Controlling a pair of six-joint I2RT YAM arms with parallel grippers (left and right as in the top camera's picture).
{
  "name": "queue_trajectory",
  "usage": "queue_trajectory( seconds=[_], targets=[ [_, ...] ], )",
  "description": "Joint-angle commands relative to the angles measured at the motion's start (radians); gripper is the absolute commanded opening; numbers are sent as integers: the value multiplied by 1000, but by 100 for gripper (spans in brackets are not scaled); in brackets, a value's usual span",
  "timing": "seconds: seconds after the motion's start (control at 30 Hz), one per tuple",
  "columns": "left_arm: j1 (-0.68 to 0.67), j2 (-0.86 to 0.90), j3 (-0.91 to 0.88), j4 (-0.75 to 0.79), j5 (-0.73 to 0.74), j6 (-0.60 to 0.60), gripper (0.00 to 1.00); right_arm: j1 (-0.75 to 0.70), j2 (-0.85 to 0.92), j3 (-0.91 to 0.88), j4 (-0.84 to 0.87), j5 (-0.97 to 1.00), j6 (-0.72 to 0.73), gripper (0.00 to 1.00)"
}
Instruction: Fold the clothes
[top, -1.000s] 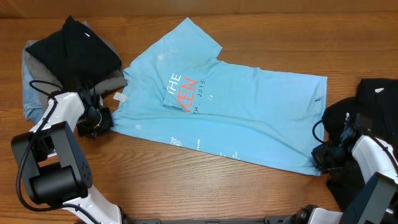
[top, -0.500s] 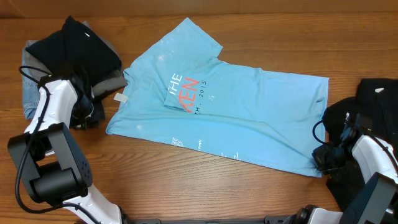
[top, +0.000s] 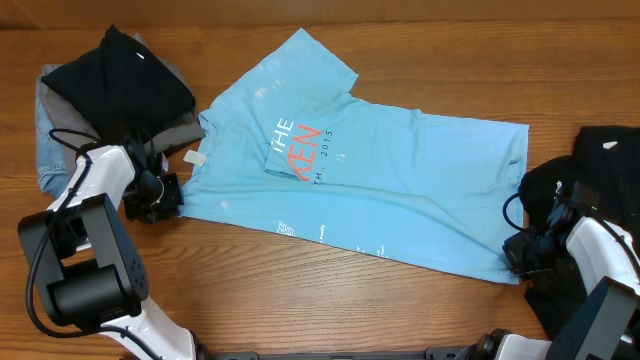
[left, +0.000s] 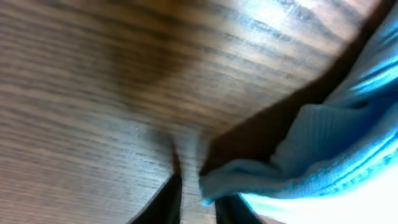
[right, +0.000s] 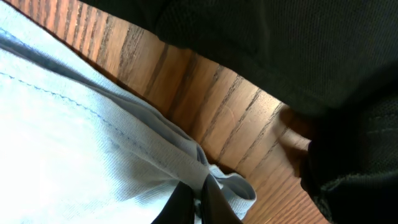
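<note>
1. My right gripper is clamped on the T-shirt's near-right hem corner, ready to carry a fold
2. My left gripper is barely parted at the shirt's left edge; I cannot tell if it grips
3. The shirt lies spread mid-table

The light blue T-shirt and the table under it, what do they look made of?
T-shirt: soft matte knit, likely cotton jersey; fine ribbing and limp folds show. Table: wood or wood-look laminate, slight sheen, dark streaky grain.
</note>
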Motion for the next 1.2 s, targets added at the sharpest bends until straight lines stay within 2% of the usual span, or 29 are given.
queue_trajectory(
  seconds=[0.0, 0.3, 0.37, 0.43, 0.5, 0.7, 0.73, 0.77, 0.93, 1.03, 1.13, 1.17],
  targets=[
    [5, 4, -28, 53, 3, 2, 6, 2, 1, 24, 5, 23, 4, 5],
    [5, -4, 106, 74, -76, 137, 4, 2, 1, 24, 5, 61, 4, 5],
    [3, -4, 143, 70, -80, 157, 8, 2, 1, 24, -4, 87, 4, 5],
    [1, -4, 162, 64, -106, 159, 13, 2, 1, 24, -6, 87, 4, 5],
    [-1, -4, 190, 34, -193, 154, 19, 2, 1, 24, -6, 87, 5, 5],
    [-2, -4, 212, -9, -198, 120, 18, 2, 1, 24, -6, 87, 5, 5],
    [-2, -4, 212, -15, -197, 110, 21, 2, 1, 24, -6, 87, 4, 5],
    [-2, -4, 212, -33, -185, 105, 32, 2, 1, 24, -6, 87, 5, 5],
    [-2, -4, 212, -98, -171, 75, 43, 2, 1, 24, -6, 86, 5, 6],
    [-2, -4, 213, -124, -153, 68, 45, 2, 1, 24, -6, 85, 5, 11],
    [-2, -6, 222, -148, -73, 68, 48, 2, 1, 24, -6, 67, 3, 25],
    [-2, -7, 232, -155, -19, 69, 50, 2, 1, 24, -6, 54, -1, 25]
  ],
)
